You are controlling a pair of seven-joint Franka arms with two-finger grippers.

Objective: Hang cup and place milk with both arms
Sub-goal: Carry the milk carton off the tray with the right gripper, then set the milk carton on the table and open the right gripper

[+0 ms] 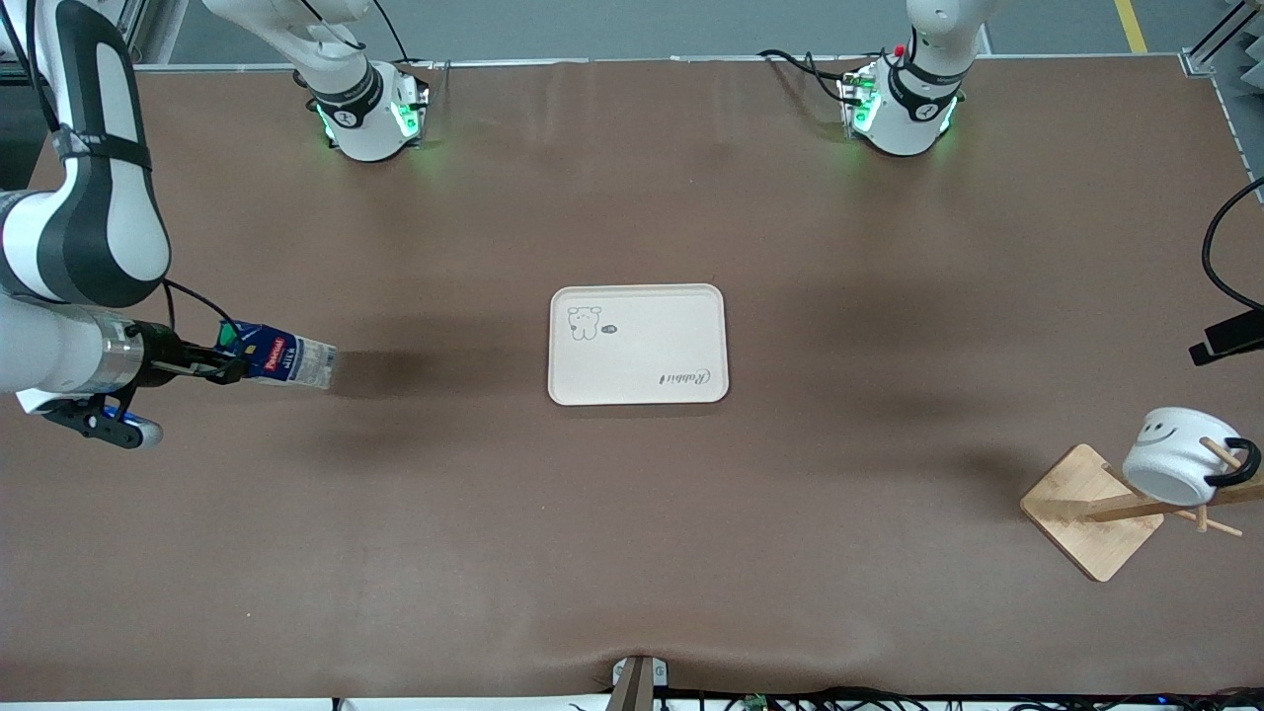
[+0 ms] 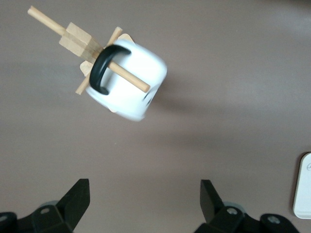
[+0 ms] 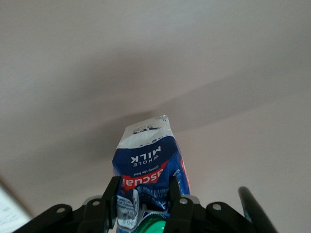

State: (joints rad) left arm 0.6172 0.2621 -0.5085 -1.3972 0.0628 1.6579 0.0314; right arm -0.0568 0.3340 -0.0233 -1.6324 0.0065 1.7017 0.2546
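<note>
The white cup (image 1: 1180,464) with a smiley face hangs by its black handle (image 2: 102,73) on a peg of the wooden rack (image 1: 1086,513), toward the left arm's end of the table. My left gripper (image 2: 144,201) is open and empty, apart from the cup (image 2: 131,82) and above it. Only a black part of that hand (image 1: 1229,336) shows at the edge of the front view. My right gripper (image 1: 232,367) is shut on the cap end of the blue milk carton (image 1: 286,358). It holds the milk (image 3: 150,155) roughly upright over the table at the right arm's end.
A white tray (image 1: 637,344) with a small bear drawing lies in the middle of the table; its corner (image 2: 303,194) shows in the left wrist view. The two arm bases (image 1: 370,114) (image 1: 904,104) stand along the table's edge farthest from the front camera.
</note>
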